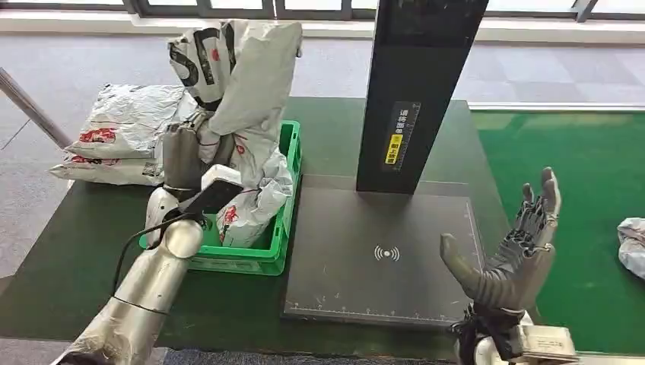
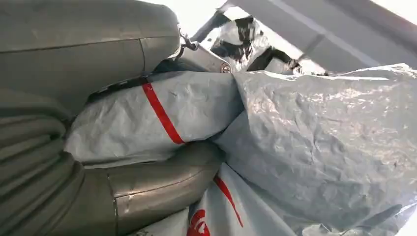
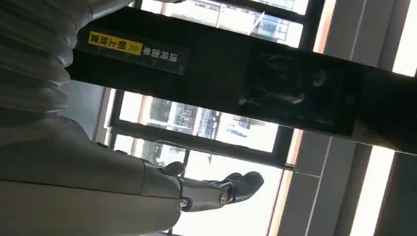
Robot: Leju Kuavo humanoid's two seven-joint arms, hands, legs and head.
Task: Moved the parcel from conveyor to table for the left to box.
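Parcel [image 1: 251,76], a grey plastic mailer with black lettering, held up above the green crate [image 1: 287,228] at the left side of the dark table [image 1: 76,258]. From the head view: left hand [image 1: 186,148] clamped on the parcel's lower edge, fingers wrapped into the crumpled plastic. More grey bags with red print stuffed in the crate, 2 others stacked on the table just beyond it [image 1: 125,133]. Tall black scanner post [image 1: 414,91] standing at the back of a flat dark scan pad [image 1: 380,255]. Right hand [image 1: 513,247] raised near the pad's right edge, fingers spread apart, holding nothing. Green conveyor [image 1: 563,190] to the right of the table.

From the left wrist view: thumb [image 2: 162,179] pressed under the parcel [image 2: 305,142], grey plastic with a red stripe bunched in the grip.

From the right wrist view: dark fingers [image 3: 231,187] extended and apart, the scanner post [image 3: 246,83] with its yellow label beyond them.
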